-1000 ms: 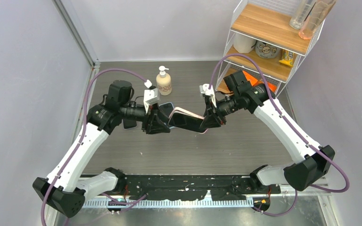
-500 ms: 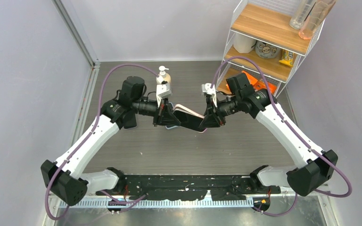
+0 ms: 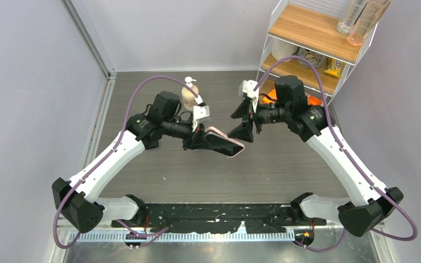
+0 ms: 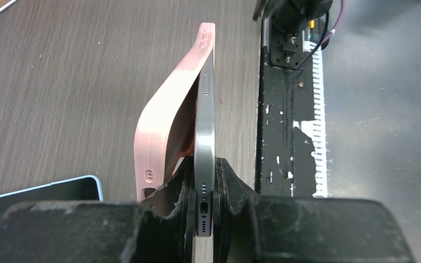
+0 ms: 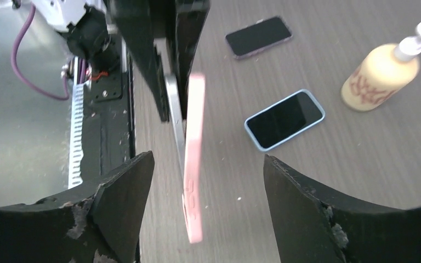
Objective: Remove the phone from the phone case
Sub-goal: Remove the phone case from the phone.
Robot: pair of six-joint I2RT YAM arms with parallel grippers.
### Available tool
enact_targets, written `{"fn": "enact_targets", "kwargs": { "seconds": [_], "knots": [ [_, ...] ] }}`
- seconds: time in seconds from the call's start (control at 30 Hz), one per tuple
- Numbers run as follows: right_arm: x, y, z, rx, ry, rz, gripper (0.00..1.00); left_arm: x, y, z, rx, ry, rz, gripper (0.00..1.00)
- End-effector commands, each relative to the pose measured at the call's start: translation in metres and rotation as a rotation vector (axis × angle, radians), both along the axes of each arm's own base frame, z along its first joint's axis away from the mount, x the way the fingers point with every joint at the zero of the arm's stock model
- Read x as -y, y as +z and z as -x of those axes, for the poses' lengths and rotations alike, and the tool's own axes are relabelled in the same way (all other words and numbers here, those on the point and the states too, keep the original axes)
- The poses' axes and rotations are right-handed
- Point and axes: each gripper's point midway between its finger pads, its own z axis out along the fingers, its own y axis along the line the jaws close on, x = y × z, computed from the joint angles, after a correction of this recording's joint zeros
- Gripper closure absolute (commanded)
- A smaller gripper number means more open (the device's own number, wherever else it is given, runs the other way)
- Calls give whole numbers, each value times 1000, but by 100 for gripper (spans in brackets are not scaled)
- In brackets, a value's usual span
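Observation:
The grey phone (image 4: 204, 131) hangs edge-on above the table, and my left gripper (image 4: 204, 189) is shut on its bottom end, by the charging port. The pink phone case (image 4: 161, 123) is peeled off that end and bows away to the left, still on the phone at the far end. In the top view the phone in its case (image 3: 225, 142) sticks out to the right of the left gripper (image 3: 199, 141). My right gripper (image 3: 241, 123) stands open just beyond the far end, touching nothing. In its wrist view the case (image 5: 193, 159) hangs between the spread fingers (image 5: 120, 192).
A blue-cased phone (image 5: 285, 119) and a dark phone (image 5: 259, 35) lie flat on the table by a soap bottle (image 5: 383, 76). A wire shelf with wooden boards (image 3: 307, 44) stands at the back right. The black base rail (image 3: 219, 213) runs along the near edge.
My left gripper moved right and shut on the phone's bottom end. My right gripper let go of the other end, opened wide and pulled up and toward the back.

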Motion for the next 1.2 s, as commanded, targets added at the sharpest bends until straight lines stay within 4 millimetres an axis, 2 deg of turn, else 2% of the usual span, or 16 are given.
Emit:
{"fn": "enact_targets", "kwargs": {
  "seconds": [0.0,0.23,0.47,0.73,1.03,1.17],
  "knots": [
    [-15,37,-20,36,-39,-95,22,10,22,-9,154,-20,24,100],
    [-30,34,-28,-45,-14,-131,27,18,16,-12,174,-15,-8,100],
    [-36,17,-26,-93,-5,-123,29,22,20,-15,189,-7,-15,100],
    [-38,1,-24,-115,-7,-105,31,24,20,-15,188,-8,-25,100],
    [-39,-13,-27,-113,-26,-73,40,25,21,-16,191,-9,-28,100],
    [-40,-23,-25,-99,-29,-42,41,26,23,-19,198,-3,-28,100]
  ]
}}
